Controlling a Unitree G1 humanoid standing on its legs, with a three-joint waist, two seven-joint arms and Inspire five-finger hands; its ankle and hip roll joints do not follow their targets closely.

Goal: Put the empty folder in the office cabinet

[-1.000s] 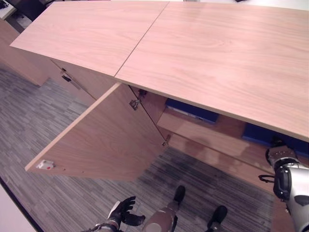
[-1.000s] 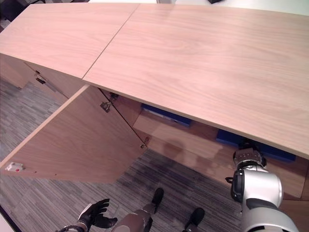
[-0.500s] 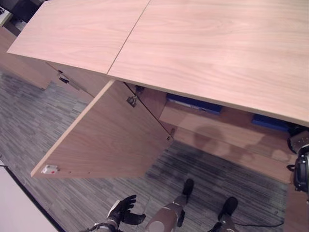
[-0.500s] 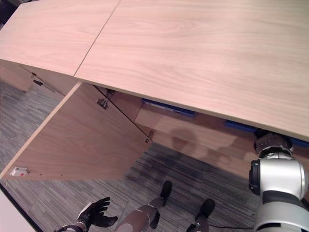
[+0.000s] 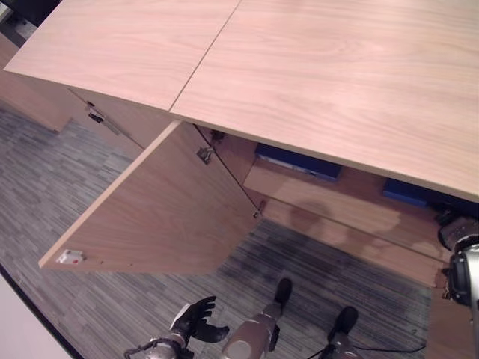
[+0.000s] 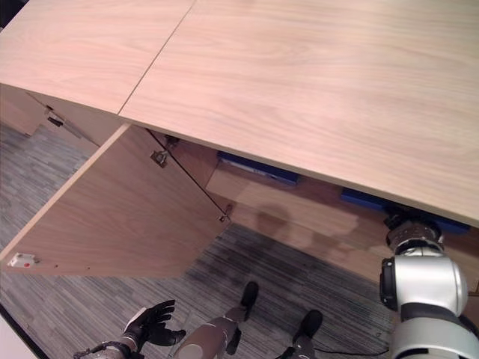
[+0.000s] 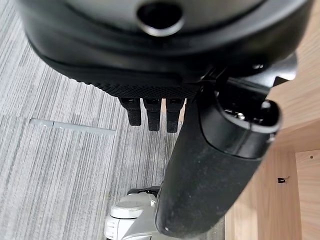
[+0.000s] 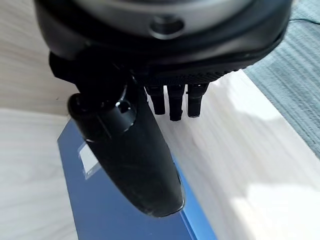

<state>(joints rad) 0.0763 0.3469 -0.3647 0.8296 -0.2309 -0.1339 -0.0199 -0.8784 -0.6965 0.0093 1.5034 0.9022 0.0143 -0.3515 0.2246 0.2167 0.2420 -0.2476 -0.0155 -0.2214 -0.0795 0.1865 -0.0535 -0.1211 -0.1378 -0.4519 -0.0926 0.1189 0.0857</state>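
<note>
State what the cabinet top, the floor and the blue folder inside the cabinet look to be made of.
Cabinet top: light wood or wood-look laminate, matte, with visible grain and one seam.
Floor: grey carpet, apparently tiles, with a fine striped weave.
Blue folder: smooth, probably plastic or coated card; it bears a pale label.

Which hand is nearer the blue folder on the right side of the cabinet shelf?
The right hand. It is inside the cabinet just over the blue folder, fingers relaxed. The left hand hangs low over the carpet beside the open door, far from it.
</note>
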